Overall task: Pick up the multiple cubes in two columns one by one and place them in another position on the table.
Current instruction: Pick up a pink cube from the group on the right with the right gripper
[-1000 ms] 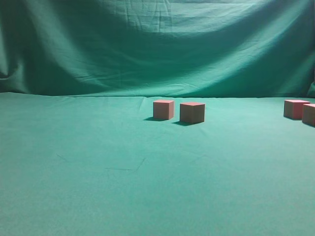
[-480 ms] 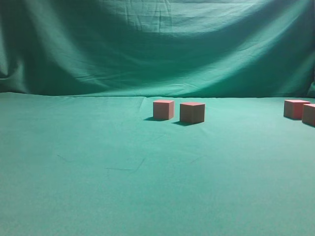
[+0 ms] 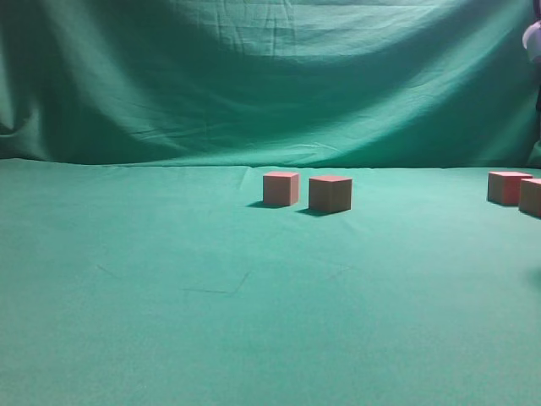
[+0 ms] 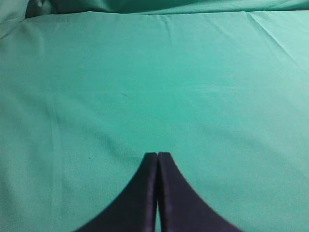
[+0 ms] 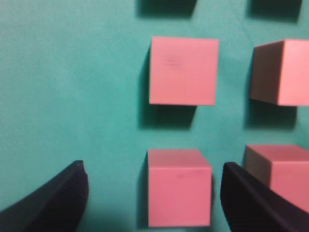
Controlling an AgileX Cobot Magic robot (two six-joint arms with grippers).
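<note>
In the exterior view two salmon-pink cubes (image 3: 281, 188) (image 3: 330, 194) stand side by side mid-table, and two more (image 3: 508, 187) (image 3: 531, 196) stand at the right edge. In the right wrist view my right gripper (image 5: 153, 168) is open above the green table (image 5: 72, 96), with one cube (image 5: 178, 188) between its fingers, untouched. Three more cubes (image 5: 183, 71) (image 5: 282, 72) (image 5: 277, 174) stand in two columns around it. My left gripper (image 4: 157, 154) is shut and empty over bare table (image 4: 154, 87).
A draped green backdrop cloth (image 3: 270, 76) hangs behind the table. A pale part of the right arm (image 3: 532, 38) shows at the exterior view's top right edge. Dark shadows of further cubes (image 5: 166, 7) show at the top of the right wrist view.
A pale part of the right arm has come into the exterior view at the top right, and a faint shadow appears at the right edge. The cubes have not moved.
</note>
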